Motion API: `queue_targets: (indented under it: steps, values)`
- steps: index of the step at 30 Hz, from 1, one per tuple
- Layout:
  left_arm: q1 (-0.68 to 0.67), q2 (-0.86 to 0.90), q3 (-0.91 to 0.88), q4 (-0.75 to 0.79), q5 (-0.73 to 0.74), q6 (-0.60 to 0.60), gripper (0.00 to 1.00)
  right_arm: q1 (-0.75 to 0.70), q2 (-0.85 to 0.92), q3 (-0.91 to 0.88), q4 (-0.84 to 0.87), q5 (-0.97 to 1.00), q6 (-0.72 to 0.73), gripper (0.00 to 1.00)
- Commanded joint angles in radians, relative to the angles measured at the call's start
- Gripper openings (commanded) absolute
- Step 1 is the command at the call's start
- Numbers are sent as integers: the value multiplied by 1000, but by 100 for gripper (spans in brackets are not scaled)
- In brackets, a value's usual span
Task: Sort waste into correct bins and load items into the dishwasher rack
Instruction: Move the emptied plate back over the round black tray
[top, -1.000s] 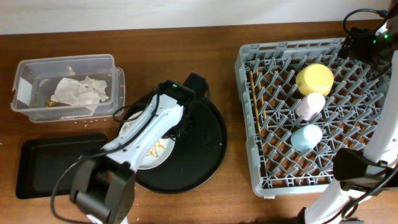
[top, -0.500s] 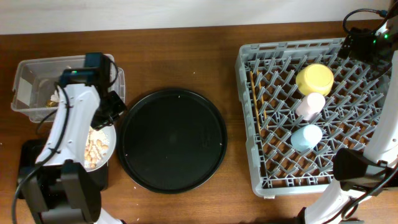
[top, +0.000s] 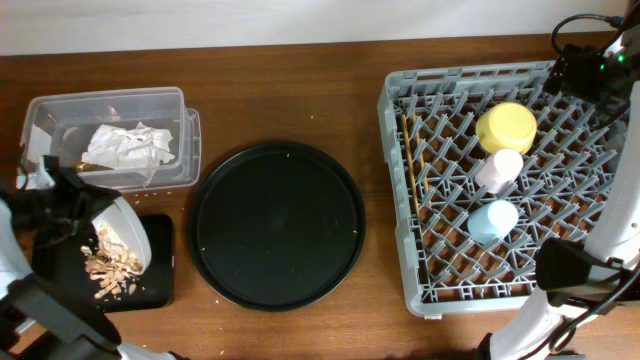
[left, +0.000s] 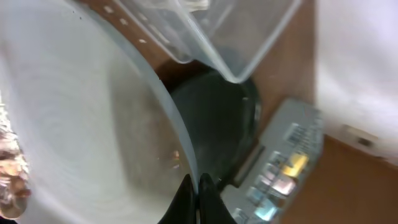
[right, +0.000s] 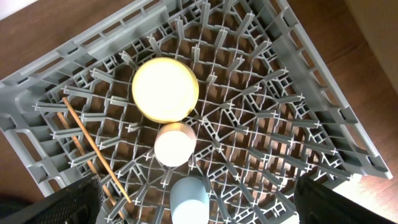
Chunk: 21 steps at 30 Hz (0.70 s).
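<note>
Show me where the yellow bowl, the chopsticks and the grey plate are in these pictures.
yellow bowl (top: 506, 127): overhead view, middle of its top.
chopsticks (right: 93, 145): right wrist view, midway along their length.
grey plate (top: 132, 236): overhead view, bare part of its tilted face.

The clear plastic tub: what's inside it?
A crumpled white paper wrapper lies in the clear plastic tub, with a small tan bit beside it. The left arm covers the tub's front-left corner, so that part is hidden.
</note>
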Motion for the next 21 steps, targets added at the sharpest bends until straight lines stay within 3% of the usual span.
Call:
queue_targets:
  steps: [1,4,12,17,21]
  values:
    - [73,-36,19,-21,145,71,1,-2,-5,13,-6,16,1,99]
    - [162,-36,19,-89,305,171,1,-2,-5,13,-6,16,1,99]
    - [350,-34,7,-214,434,369,1,-2,-5,13,-6,16,1,99]
    - [368,-32,-35,-278,475,432,1,-2,-5,13,-6,16,1,99]
    - [374,-39,-36,-387,429,455,1,-2,-5,13,-6,16,1,99]
